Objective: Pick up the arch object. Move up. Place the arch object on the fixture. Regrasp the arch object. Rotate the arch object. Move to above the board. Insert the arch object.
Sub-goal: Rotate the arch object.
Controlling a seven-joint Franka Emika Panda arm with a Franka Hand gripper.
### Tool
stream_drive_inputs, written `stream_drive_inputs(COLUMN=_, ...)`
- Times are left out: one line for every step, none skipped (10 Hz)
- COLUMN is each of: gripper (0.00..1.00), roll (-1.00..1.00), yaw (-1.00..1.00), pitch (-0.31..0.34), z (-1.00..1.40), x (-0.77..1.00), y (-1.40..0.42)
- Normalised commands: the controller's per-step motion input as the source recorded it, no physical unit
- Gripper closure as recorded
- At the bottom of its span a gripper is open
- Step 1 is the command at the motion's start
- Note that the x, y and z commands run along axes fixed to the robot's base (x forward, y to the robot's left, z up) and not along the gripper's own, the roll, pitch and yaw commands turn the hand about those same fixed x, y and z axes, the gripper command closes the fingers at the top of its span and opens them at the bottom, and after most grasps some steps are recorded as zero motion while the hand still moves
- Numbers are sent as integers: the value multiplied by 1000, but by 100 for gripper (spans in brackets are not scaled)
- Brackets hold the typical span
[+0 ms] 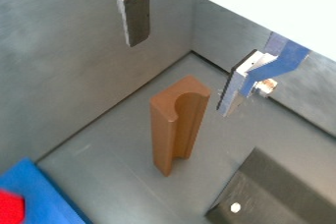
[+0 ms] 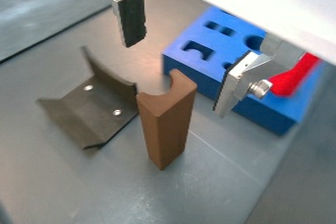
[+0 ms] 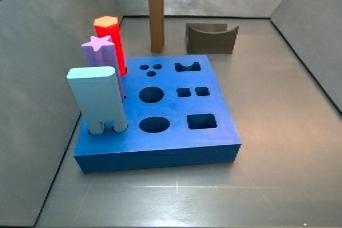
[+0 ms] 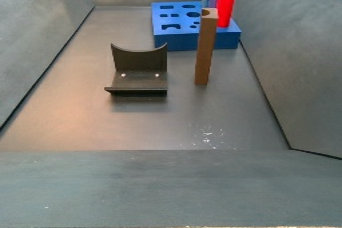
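The arch object [image 1: 178, 128] [image 2: 165, 122] is a brown bar standing upright on the grey floor, with its notched end on top. In both side views it stands [image 3: 156, 20] [image 4: 206, 47] beside the fixture [image 3: 210, 37] [image 4: 136, 70], near one end of the blue board [image 3: 181, 112] [image 4: 178, 20]. My gripper [image 1: 184, 66] [image 2: 180, 63] is open and hovers above the bar's top. One dark-padded finger [image 1: 137, 17] [image 2: 130, 22] stands on each side, neither touching the bar. Nothing is held. Only the second side view shows the gripper.
A red peg [image 3: 110, 40] [image 4: 226, 2], a purple star piece [image 3: 95, 48] and a pale blue block [image 3: 98, 97] stand in the board. The fixture [image 2: 89, 105] lies close beside the bar. Grey walls enclose the floor on all sides.
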Motion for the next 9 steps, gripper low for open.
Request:
stream_drive_inputs(gripper=0, roll=-15, yaw=-1000, pitch=7, z=-91, x=25, y=24)
stream_drive_inputs(gripper=0, roll=-15, yaw=-1000, pitch=7, z=-65, x=25, y=22)
stream_drive_inputs(gripper=0, roll=-15, yaw=-1000, pitch=6, z=-38, x=24, y=22)
stream_drive_inputs(gripper=0, roll=-16, yaw=-1000, pitch=6, z=-33, x=25, y=22)
stream_drive_inputs(gripper=0, roll=-17, yaw=-1000, pitch=6, z=-31, x=26, y=22)
stream_drive_inputs(gripper=0, roll=-18, yaw=-1000, pitch=6, z=-30, x=26, y=22)
stream_drive_inputs(gripper=0, roll=-19, yaw=-1000, pitch=7, z=-29, x=26, y=22)
stream_drive_inputs(gripper=0, roll=-20, yaw=-1000, pitch=7, z=-29, x=26, y=22)
stream_drive_inputs(gripper=0, roll=-22, yaw=-1000, pitch=8, z=-29, x=26, y=22)
